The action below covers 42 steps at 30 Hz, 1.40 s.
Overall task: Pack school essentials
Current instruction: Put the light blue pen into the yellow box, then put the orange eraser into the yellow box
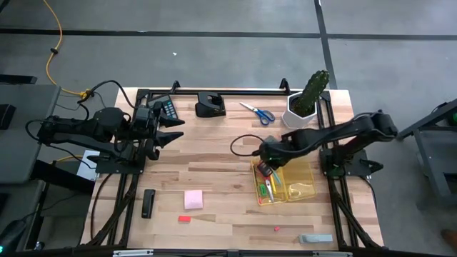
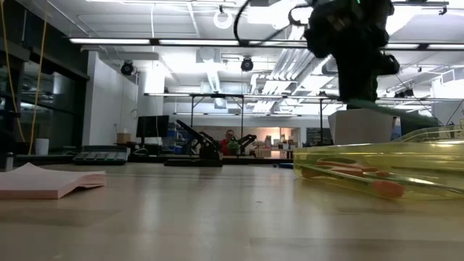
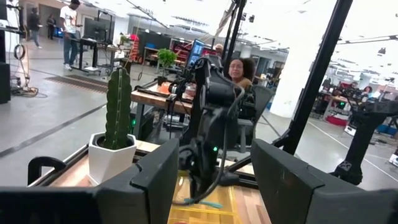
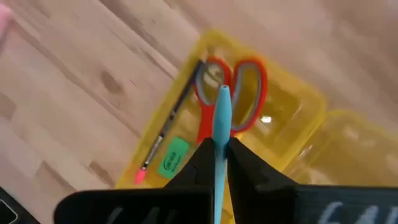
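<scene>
Teal pen (image 4: 221,134) was pinched between the closed fingers of the right gripper (image 1: 267,165), held nearly level over the near compartment of the clear yellow tray (image 1: 308,173). Directly beneath the gripper, inside that compartment, lay the red-handled scissors (image 4: 239,93), with a thin pencil (image 4: 169,124) and a small green eraser (image 4: 172,155) just beside them. The scissors sat between the pen and the tray floor. Farther out on the wooden table (image 1: 214,171), the pink sticky pad (image 1: 193,199) and a small red bit (image 1: 185,219) lay well apart from the gripper. Beyond it, the blue-handled scissors (image 1: 258,112) rested near the cactus (image 1: 312,91) in its white pot. Across the table the left gripper (image 1: 170,130) waited with its fingers wide apart, holding nothing.
</scene>
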{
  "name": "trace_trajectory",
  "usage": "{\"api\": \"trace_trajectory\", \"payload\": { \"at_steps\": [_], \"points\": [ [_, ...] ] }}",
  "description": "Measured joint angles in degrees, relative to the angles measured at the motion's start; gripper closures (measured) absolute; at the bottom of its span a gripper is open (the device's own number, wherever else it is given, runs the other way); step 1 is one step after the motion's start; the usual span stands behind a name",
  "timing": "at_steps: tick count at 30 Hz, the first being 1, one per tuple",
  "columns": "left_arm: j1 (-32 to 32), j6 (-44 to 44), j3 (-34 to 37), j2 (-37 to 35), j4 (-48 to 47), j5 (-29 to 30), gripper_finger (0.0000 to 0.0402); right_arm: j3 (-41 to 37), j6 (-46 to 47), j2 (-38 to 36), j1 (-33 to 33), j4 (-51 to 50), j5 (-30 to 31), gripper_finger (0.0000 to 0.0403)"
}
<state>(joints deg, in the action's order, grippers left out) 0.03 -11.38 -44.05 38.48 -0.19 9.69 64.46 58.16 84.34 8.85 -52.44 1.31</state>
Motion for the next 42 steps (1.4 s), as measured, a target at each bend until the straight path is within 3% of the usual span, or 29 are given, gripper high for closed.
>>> {"api": "trace_trajectory", "payload": {
  "at_steps": [5, 9, 18, 27, 37, 42],
  "points": [
    [0.0, 2.0, 0.0, 0.0, 0.0, 0.0, 0.0213, -10.6, 9.0, -2.0, 0.6, 10.9, -4.8, 0.0403],
    [0.0, 2.2, 0.0, 0.0, 0.0, 0.1, 0.0213, -16.8, 15.1, -4.9, 0.7, 16.8, -4.1, 0.0403],
    [0.0, 2.6, 0.0, 0.0, 0.3, 0.5, 0.0213, -22.0, 22.5, -5.4, 1.0, 16.9, -3.5, 0.0403],
    [0.0, 2.6, 0.0, 0.0, 0.4, 0.5, 0.0213, -22.3, 22.9, -5.3, 1.0, 16.6, -3.5, 0.0398],
    [0.0, 2.6, 0.0, 0.0, 0.4, 1.2, 0.0213, -22.3, 22.1, -5.3, 1.0, 16.6, -3.9, 0.0325],
    [0.0, 2.6, 0.0, 0.0, 0.4, 1.3, 0.0213, -20.2, 16.1, -5.8, 1.0, 13.3, -4.0, 0.0274]
  ]
}}
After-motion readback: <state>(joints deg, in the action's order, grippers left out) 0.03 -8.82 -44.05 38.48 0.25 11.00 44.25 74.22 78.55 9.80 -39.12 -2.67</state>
